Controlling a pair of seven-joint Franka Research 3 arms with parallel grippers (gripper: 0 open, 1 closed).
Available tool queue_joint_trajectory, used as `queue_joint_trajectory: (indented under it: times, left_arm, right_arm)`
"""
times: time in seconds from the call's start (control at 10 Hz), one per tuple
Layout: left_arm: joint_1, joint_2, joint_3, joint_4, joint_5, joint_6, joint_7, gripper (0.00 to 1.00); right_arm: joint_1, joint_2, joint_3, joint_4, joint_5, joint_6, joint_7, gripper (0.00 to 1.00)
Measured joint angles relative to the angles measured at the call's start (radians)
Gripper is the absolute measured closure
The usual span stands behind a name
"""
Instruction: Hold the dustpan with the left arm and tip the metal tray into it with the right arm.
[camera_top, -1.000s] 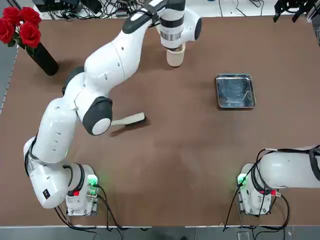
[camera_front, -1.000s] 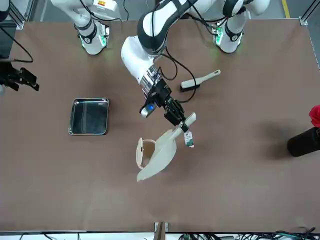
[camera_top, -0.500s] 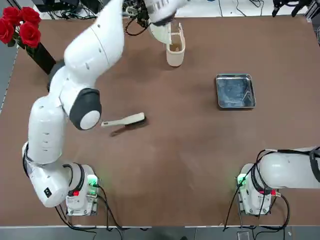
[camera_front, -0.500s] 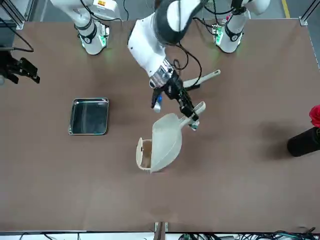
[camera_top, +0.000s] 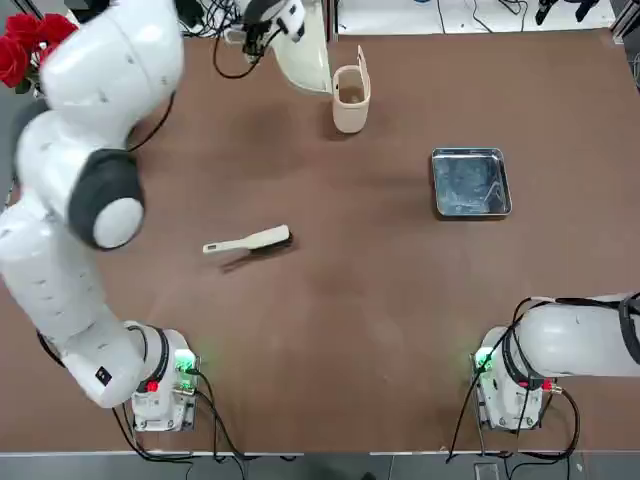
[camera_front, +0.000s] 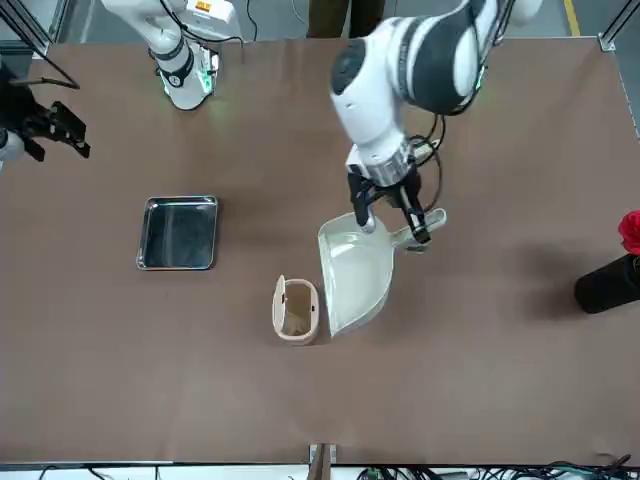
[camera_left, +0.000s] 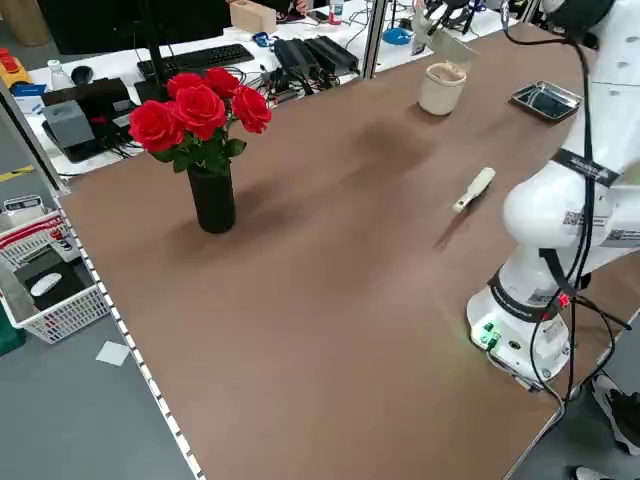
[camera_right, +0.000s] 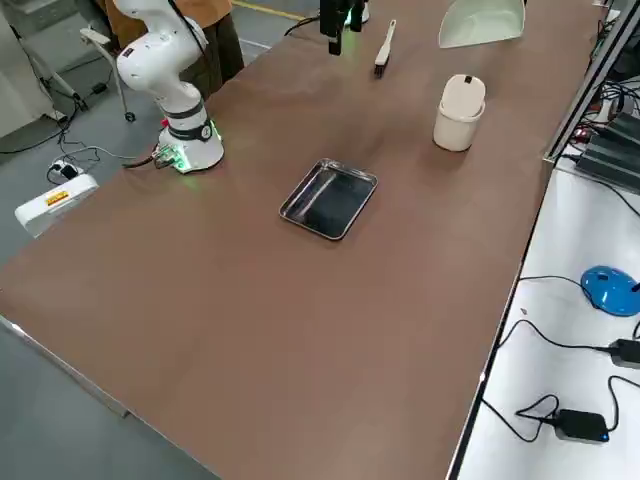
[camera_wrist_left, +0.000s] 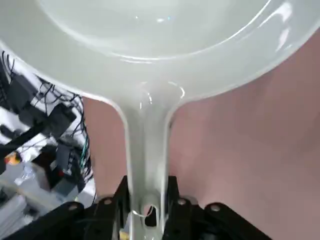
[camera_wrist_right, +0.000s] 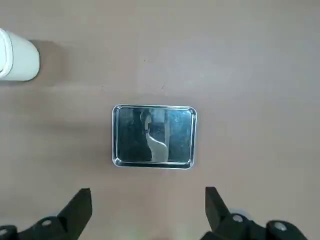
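Left tool (camera_wrist_left: 147, 212): clamped on dustpan (camera_front: 355, 270) handle, pan lifted beside bin (camera_front: 294, 310).
Right tool (camera_wrist_right: 148, 212): fingers spread, hovering above tray (camera_wrist_right: 154, 136).
Tray: flat on counter (camera_top: 380, 300), untouched.

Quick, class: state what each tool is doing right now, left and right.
Left tool: closed on the dustpan handle, held in the air beside the cream bin.
Right tool: open, empty, above the metal tray.
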Motion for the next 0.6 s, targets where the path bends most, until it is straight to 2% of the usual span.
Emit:
queue_joint_trajectory:
  times: [0.2, 0.3, 0.6]
  left_arm:
    - [0.043, -0.177, 0.002, -0.305, -0.056, 0.159, 0.044, 0.67]
    - [0.066, -0.221, 0.002, -0.407, -0.092, 0.215, 0.091, 0.67]
    - [0.174, -0.233, 0.005, -0.593, -0.146, 0.384, 0.242, 0.67]
  right_arm:
    - [-0.010, 0.011, 0.001, -0.003, 0.000, 0.000, 0.000, 0.00]
    - [-0.015, 0.017, 0.002, -0.010, -0.001, 0.002, 0.000, 0.00]
    - [-0.026, 0.021, -0.004, -0.075, -0.002, 0.033, 0.002, 0.00]
